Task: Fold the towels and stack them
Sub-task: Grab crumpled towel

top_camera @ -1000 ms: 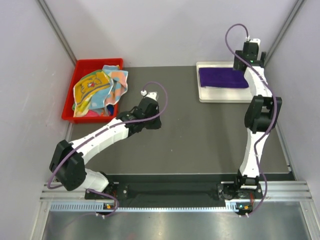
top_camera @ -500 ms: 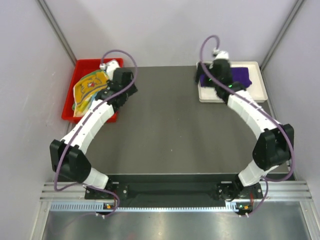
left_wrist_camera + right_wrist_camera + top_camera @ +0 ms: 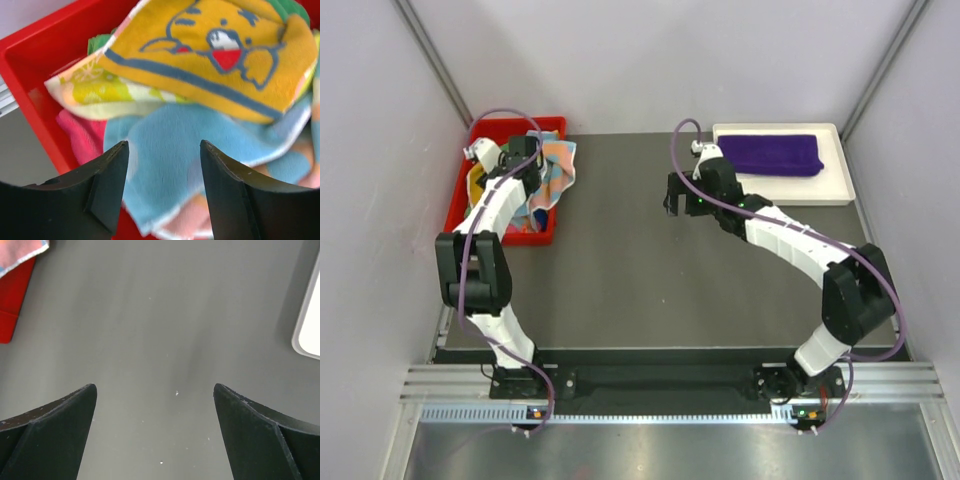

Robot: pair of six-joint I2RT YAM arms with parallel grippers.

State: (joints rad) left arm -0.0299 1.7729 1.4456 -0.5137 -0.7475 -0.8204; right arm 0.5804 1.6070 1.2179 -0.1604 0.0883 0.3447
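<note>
Seen from above, a red bin [image 3: 457,208] sits at the far left corner of a dark tabletop [image 3: 640,280], holding a jumble of coloured towels [image 3: 550,172], one edge spilling over the bin's right wall. The left tool [image 3: 520,160] hangs over the bin's middle, but its jaws are too small here to tell how they stand. Well apart from the bin, at the far right corner, a white tray [image 3: 780,192] holds a folded purple towel [image 3: 768,155]. The right tool [image 3: 677,197] hovers over bare tabletop between bin and tray, nearer the tray. The left wrist camera gives what the overhead view cannot: the left tool [image 3: 162,172] is released, its dark fingers [image 3: 107,185] spread apart with nothing between them, poised above a blue towel [image 3: 165,145] inside the bin [image 3: 30,75]. A yellow towel [image 3: 210,55] with a cartoon face lies across the pile beyond it. The right wrist camera shows the right tool [image 3: 155,432] released too, jaws wide over empty grey tabletop [image 3: 150,315]. A corner of the bin [image 3: 10,305] with a bit of towel shows at upper left, and the tray's edge [image 3: 307,325] at right.
</note>
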